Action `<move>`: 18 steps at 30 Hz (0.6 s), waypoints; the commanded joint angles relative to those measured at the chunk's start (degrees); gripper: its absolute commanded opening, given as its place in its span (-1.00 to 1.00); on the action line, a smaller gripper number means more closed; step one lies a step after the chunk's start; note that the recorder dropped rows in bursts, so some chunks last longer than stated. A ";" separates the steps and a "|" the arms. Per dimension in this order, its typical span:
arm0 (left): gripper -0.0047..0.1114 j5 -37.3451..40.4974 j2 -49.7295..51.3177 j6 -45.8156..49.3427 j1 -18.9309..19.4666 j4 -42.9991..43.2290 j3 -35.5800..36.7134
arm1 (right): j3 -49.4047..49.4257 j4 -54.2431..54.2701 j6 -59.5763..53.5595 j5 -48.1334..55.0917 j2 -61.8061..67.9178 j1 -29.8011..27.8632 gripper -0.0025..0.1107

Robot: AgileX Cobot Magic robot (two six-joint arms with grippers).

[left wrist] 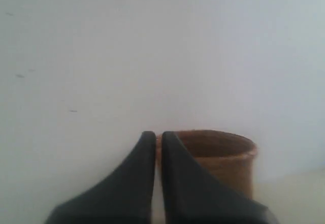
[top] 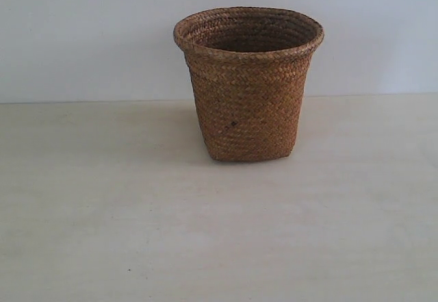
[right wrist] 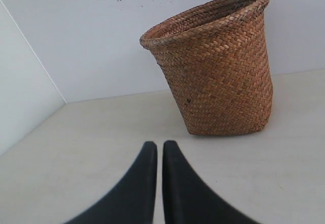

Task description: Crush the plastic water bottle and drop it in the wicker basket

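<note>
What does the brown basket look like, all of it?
The wicker basket is brown and woven, with a round flared rim that narrows to a squarish base. A small dark spot marks its side. It stands upright on the pale table, near the white wall. Only its upper inside shows; the bottom is hidden. Nothing else touches it.

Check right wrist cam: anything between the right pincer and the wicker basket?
Nothing. In the right wrist view, only bare tabletop lies between the right pincer and the wicker basket.
</note>
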 commanded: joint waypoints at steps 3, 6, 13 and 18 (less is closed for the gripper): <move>-0.85 -4.09 -12.58 2.03 13.13 -1.77 6.29 | 0.14 -0.14 -0.07 0.10 -0.16 0.02 -0.94; -0.85 -6.15 -12.58 2.58 16.48 -1.77 7.20 | 0.14 -0.14 -0.07 0.20 -0.16 0.02 -0.94; -0.85 -8.82 -12.58 5.42 18.94 -0.09 8.36 | 0.14 -0.14 -0.07 -0.28 -0.16 0.02 -0.94; -0.85 -11.93 -12.58 4.36 18.94 -1.10 13.20 | 0.14 -0.14 -0.07 -0.28 -0.16 0.02 -0.94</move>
